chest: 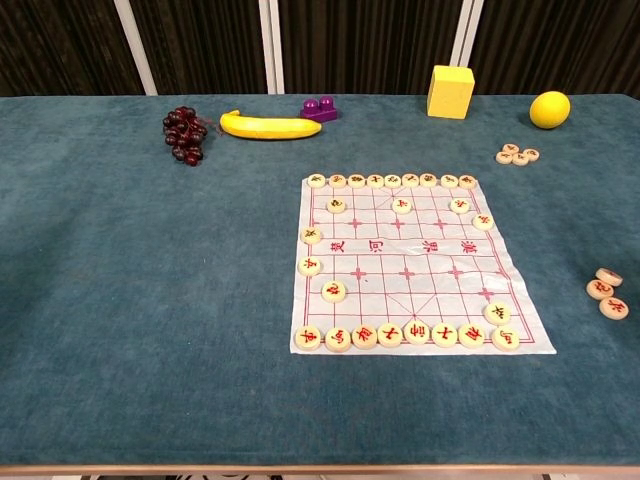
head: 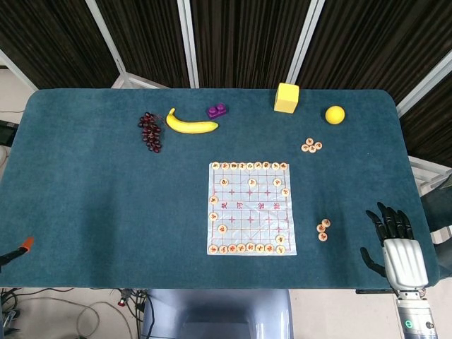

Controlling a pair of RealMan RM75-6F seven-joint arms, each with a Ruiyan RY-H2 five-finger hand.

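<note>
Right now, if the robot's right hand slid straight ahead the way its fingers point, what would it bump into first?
Probably nothing: the right hand is open at the near right corner of the blue-green felt table, fingers pointing toward the far edge. That strip looks bare; the small round yellow lemon lies well to the left.

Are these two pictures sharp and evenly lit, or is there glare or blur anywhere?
Head view: even light, no glare, soft shadows under the banana and block; right hand sharp. Chest view: crisp on the board, pieces readable, table edges slightly bowed.
</note>
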